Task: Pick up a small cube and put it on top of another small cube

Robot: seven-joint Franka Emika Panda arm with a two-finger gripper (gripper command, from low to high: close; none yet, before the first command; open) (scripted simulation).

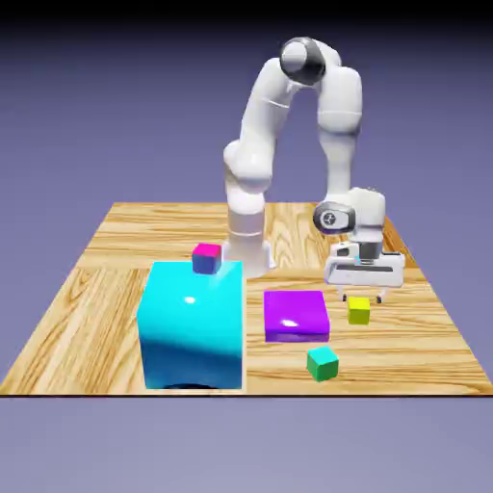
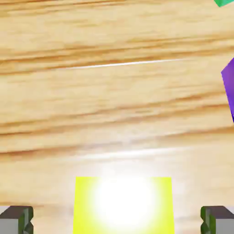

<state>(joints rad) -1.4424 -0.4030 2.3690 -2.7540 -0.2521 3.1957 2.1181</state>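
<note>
Straddling lime cube (image 1: pixel 358 311) on wood (image 1: pixel 424 337)

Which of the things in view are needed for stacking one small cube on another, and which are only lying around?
For the job:
- small yellow-green cube
- small teal-green cube
- open gripper, above the yellow-green cube

Only lying around:
- large cyan cube
- flat purple block
- small pink-topped cube
</note>
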